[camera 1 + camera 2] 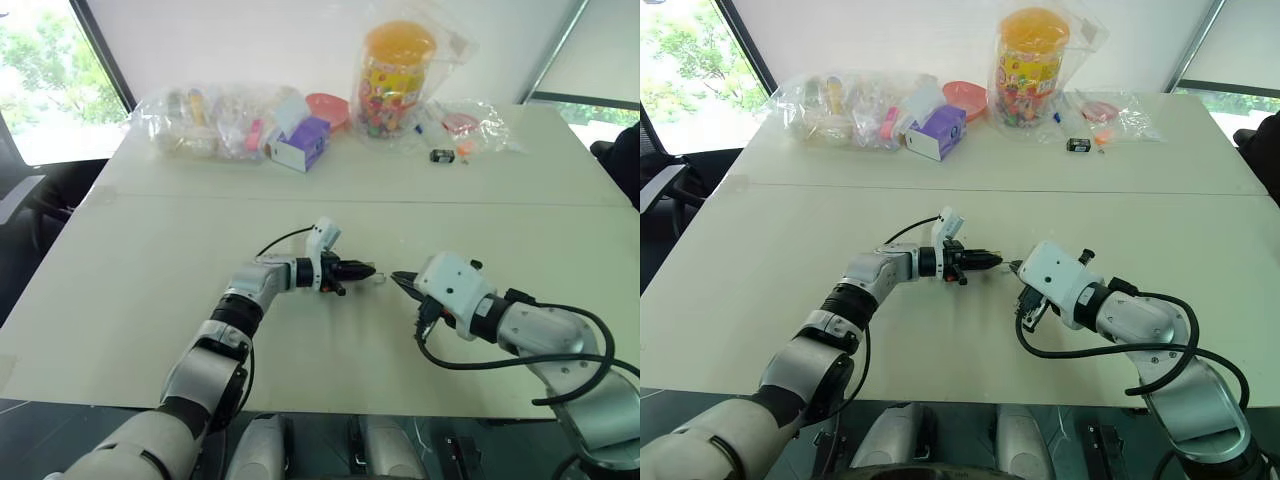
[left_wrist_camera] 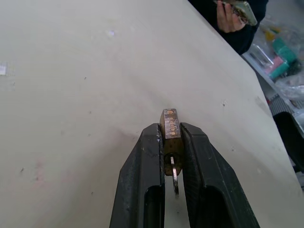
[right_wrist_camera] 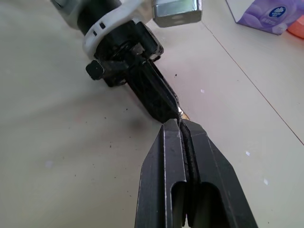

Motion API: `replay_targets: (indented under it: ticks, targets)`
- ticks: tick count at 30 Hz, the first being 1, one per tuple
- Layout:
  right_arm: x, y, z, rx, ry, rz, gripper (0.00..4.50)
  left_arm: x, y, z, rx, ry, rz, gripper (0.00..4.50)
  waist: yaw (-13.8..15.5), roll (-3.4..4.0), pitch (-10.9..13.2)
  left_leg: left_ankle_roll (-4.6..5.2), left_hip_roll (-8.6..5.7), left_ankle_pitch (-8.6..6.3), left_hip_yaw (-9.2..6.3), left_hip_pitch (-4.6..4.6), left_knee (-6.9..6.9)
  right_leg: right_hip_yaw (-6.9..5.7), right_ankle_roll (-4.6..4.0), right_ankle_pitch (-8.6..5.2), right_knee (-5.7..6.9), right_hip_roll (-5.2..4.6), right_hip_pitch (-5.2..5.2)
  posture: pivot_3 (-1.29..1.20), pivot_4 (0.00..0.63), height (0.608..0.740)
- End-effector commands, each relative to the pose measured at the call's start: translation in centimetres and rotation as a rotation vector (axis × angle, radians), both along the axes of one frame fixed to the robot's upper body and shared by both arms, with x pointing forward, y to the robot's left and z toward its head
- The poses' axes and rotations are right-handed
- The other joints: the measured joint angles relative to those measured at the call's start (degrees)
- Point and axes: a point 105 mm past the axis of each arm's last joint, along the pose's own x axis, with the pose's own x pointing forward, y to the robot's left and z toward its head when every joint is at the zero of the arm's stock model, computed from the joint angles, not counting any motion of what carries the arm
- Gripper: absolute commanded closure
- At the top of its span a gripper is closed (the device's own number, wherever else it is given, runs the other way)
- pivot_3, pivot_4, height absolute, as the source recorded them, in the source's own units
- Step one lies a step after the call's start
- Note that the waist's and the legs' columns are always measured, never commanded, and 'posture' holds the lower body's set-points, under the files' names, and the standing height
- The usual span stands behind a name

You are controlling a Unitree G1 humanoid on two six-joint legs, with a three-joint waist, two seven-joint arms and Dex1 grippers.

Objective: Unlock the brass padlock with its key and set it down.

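Left fingers (image 2: 142, 180): pinched on the brass padlock (image 2: 171, 129), held above mid-table
Right gripper (image 3: 181, 127): fully closed, tips at the padlock; key not discernible
Handling: tiny, rigid, light, probably slippery; best gripped across flat faces
Room: bare table (image 1: 150, 290) all around; bagged clutter (image 1: 215, 120) far, edges well away

My left gripper (image 2: 172, 142) has matt black plastic fingers (image 2: 140, 180), lightly scuffed along the edges. They clamp the brass padlock (image 2: 171, 126), a dull yellow metal body with a tarnished, spotted top face and a thin bright steel shackle. My right gripper (image 3: 180, 124) shows the same matt black finish. The table (image 1: 150, 280) is smooth, matt, off-white laminate with small specks.
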Motion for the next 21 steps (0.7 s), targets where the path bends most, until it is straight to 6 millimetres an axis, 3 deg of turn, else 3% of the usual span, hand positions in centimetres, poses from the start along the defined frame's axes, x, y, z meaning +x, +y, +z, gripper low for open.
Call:
replay_targets:
  ticks: [1, 7, 14, 21]
  targets:
    - [-0.4, 0.6, 1.4, 0.008, -0.065, 0.013, 4.5, 0.9, 1.1, 0.0, 0.034, -0.057, 0.035, 3.06, 0.0, 0.0, 0.0, 0.0, 0.0, 0.0, 0.0, 0.0, 0.0, 0.0, 0.0, 0.0, 0.0, 0.0, 0.0, 0.0, 0.15, 0.735]
    - [-0.4, 0.7, 1.1, -0.002, -0.047, 0.028, 4.5, 1.1, 3.0, 0.7, 0.065, -0.154, 0.056, 0.07, -0.5, -0.01, 0.0, 0.0, 0.04, 0.0, 0.0, 0.04, 0.0, 0.01, 0.0, 0.0, 0.03, 0.01, 0.02, 0.0, 0.15, 0.735]
    - [0.0, -0.5, 1.2, -0.033, -0.037, 0.025, 4.5, -1.1, 7.0, 3.2, 0.099, -0.35, 0.006, 0.07, -1.3, 0.01, 0.0, 0.0, 0.17, 0.0, -0.02, 0.08, -0.06, 0.08, -0.01, 0.0, 0.06, -0.01, 0.01, 0.0, 0.15, 0.735]
    - [0.3, -1.1, 1.1, -0.053, -0.036, 0.029, 4.5, -3.0, 9.0, 5.4, 0.12, -0.436, -0.012, 0.07, -0.3, 0.0, 0.0, 0.0, 0.08, 0.0, -0.01, 0.02, -0.02, 0.05, 0.0, 0.0, 0.02, -0.1, 0.02, 0.0, 0.15, 0.735]
